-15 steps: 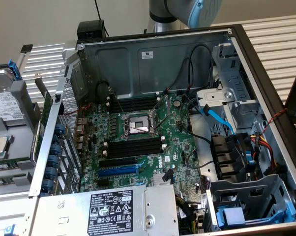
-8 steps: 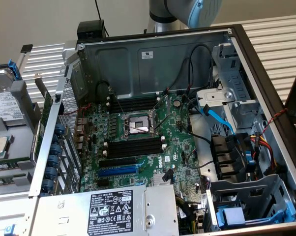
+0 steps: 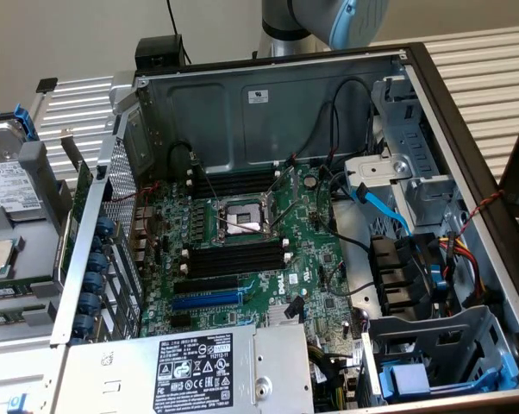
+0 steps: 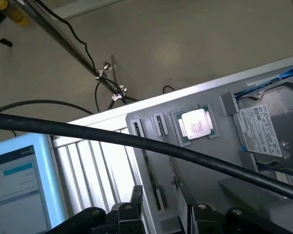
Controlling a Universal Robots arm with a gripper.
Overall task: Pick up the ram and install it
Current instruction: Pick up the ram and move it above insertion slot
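Hand [image 4: 162, 209] released, jaws apart. The long thin green circuit-board ram stick [image 4: 151, 180] stands on edge in the grey plastic tray [image 4: 210, 168], near end between the jaws. Judged light, stiff and fragile: grip the flat faces.

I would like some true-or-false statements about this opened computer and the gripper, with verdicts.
1. The gripper has open fingers. True.
2. The long thin green ram stick sits in a black motherboard slot. False: it lies on the grey tray beside the silver square processor chip.
3. The long black motherboard slots are empty. True.
4. The long blue expansion slot holds a card. False: it is empty.
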